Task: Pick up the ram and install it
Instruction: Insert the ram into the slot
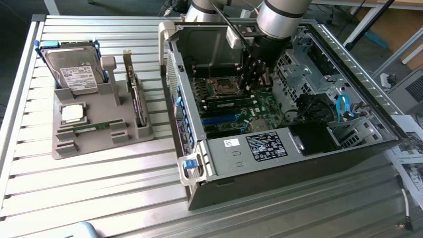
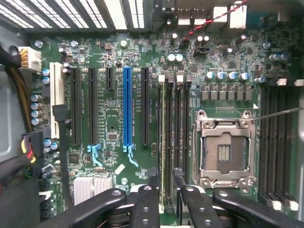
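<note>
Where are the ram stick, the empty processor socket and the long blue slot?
ram stick (image 2: 164, 137), wrist view, its upper edge.
processor socket (image 2: 223, 152), wrist view, its centre.
blue slot (image 2: 127, 104), wrist view, mid-length.

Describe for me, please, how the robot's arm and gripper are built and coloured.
The arm is a thick silver-grey cylinder ending in a black wrist section, with a dark cable running along it. In the wrist view, the gripper has matte black metal fingers on curved black linkage bars fastened with small round silver screws.
</note>
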`<state>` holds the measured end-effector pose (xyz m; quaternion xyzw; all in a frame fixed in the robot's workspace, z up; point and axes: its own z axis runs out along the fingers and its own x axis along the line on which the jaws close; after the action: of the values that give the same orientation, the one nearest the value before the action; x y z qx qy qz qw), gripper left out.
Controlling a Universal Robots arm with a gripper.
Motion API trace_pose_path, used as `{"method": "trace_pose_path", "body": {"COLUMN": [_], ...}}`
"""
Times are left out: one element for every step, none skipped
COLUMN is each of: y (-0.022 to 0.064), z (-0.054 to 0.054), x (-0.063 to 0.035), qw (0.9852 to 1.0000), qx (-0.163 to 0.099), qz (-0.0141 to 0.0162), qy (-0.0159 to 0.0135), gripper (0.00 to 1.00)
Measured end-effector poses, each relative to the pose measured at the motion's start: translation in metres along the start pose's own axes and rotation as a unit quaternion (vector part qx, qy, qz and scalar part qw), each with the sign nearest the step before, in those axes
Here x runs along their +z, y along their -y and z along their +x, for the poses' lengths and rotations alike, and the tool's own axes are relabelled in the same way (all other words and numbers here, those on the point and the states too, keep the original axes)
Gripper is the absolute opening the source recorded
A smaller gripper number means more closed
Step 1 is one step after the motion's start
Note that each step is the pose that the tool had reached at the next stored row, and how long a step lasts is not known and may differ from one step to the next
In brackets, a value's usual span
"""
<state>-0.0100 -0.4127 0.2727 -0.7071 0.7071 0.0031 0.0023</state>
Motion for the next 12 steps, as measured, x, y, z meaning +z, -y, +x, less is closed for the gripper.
{"method": "trace_pose_path", "body": {"y": [0.0000,0.0000,0.0000,0.0000,0.0000,0.0000,0.0000,0.0000,0.0000,0.0000,0.0000,0.0000], "z": [0.000,0.000,0.000,0.000,0.000,0.000,0.000,0.000,0.000,0.000,0.000,0.000], "x": [-0.0022,-0.0052,-0.0087,-0.0120,-0.0146,-0.0172,-0.0201,-0.0228,-0.0250,-0.0273,-0.0303,-0.0329], "qw": [1.0000,1.0000,1.0000,1.0000,1.0000,1.0000,1.0000,1.0000,1.0000,1.0000,1.0000,1.0000], "qx": [0.000,0.000,0.000,0.000,0.000,0.000,0.000,0.000,0.000,0.000,0.000,0.000], "qz": [0.0000,0.0000,0.0000,0.0000,0.0000,0.0000,0.0000,0.0000,0.0000,0.0000,0.0000,0.0000], "qy": [0.0000,0.0001,0.0000,0.0000,0.0001,0.0001,0.0000,0.0000,0.0001,0.0000,0.0000,0.0000], "gripper": [0.25,0.25,0.25,0.25,0.25,0.25,0.25,0.25,0.25,0.25,0.25,0.25]}}
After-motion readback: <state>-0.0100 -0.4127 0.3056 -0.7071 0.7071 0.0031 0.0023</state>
